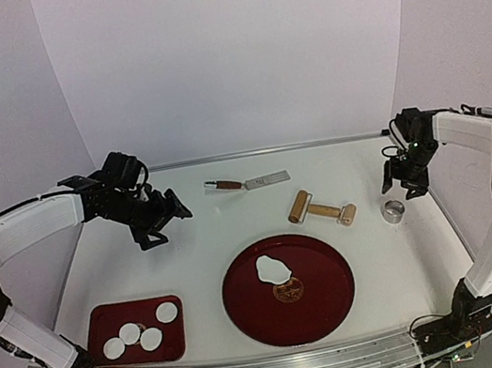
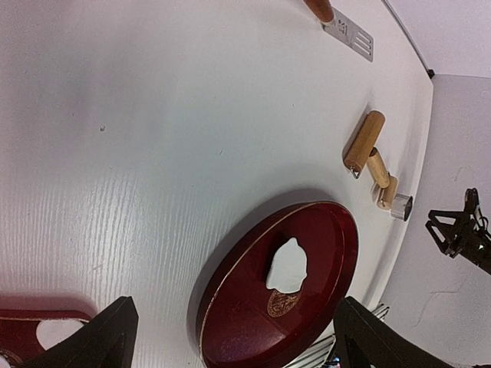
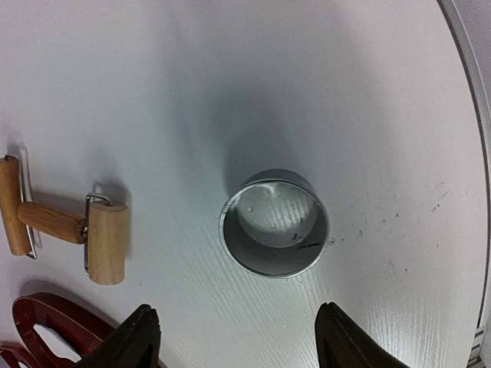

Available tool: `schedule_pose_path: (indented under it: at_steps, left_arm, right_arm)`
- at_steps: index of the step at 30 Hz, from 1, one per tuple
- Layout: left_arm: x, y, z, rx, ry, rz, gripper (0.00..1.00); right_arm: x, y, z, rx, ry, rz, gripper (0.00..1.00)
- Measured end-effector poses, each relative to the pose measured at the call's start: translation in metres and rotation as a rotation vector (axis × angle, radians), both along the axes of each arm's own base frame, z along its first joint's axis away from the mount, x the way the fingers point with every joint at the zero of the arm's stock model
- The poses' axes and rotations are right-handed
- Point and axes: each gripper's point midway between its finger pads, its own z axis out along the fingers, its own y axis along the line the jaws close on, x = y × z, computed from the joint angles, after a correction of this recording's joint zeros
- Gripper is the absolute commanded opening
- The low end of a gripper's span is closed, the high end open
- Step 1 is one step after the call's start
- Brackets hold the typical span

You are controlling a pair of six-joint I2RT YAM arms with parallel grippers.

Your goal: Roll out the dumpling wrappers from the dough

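Several round white dumpling wrappers (image 1: 129,333) lie on a small red tray (image 1: 98,317) at the front left. A ragged piece of dough (image 1: 273,268) (image 2: 288,264) rests in the round red plate (image 1: 294,323) (image 2: 238,322). My left gripper (image 1: 166,227) (image 2: 234,349) hangs open over the table's left side, with nothing between its fingers (image 2: 103,337). My right gripper (image 1: 402,192) (image 3: 239,345) is open just above the small metal ring (image 1: 394,210) (image 3: 275,222), which stands free on the table. A wooden roller (image 1: 320,210) (image 3: 65,226) lies left of the ring.
A metal scraper (image 1: 248,182) (image 2: 349,32) with a brown handle lies at the back centre. The table's raised right edge (image 3: 472,115) runs close to the ring. White walls enclose the back and sides.
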Motion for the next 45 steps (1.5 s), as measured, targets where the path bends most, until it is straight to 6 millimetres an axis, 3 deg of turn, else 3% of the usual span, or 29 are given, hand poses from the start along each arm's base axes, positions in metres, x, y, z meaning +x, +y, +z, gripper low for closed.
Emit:
schedule_pose_path:
  at_steps: [5, 7, 10, 19, 28, 33, 42, 45]
  left_arm:
    - [-0.005, 0.003, 0.000, 0.001, 0.000, 0.000, 0.90]
    - [-0.007, 0.004, -0.001, 0.003, 0.005, 0.000, 0.90]
    - [-0.010, 0.006, -0.002, 0.009, 0.015, 0.000, 0.90]
    - [-0.013, 0.008, 0.001, 0.009, 0.013, 0.000, 0.90]
    - [-0.014, 0.009, -0.001, 0.012, 0.018, 0.000, 0.90]
    - [-0.017, 0.013, -0.004, 0.025, 0.022, 0.008, 0.90]
    - [-0.018, 0.022, -0.001, 0.061, -0.009, 0.014, 0.87]
    - [-0.018, 0.022, 0.000, 0.076, -0.018, -0.008, 0.86]
  right_arm:
    - [-0.016, -0.030, -0.016, 0.015, 0.074, -0.090, 0.48]
    - [-0.016, -0.037, -0.021, 0.016, 0.087, -0.103, 0.40]
    - [-0.018, -0.041, -0.030, 0.017, 0.115, -0.108, 0.36]
    - [-0.017, -0.042, -0.055, 0.019, 0.179, -0.082, 0.29]
    - [-0.007, -0.040, -0.061, 0.033, 0.173, -0.050, 0.07]
    - [-0.007, -0.039, -0.063, 0.040, 0.176, -0.045, 0.01]
    - [-0.007, -0.036, -0.062, 0.055, 0.172, -0.027, 0.00]
    - [-0.007, -0.034, -0.053, 0.062, 0.153, -0.024, 0.00]
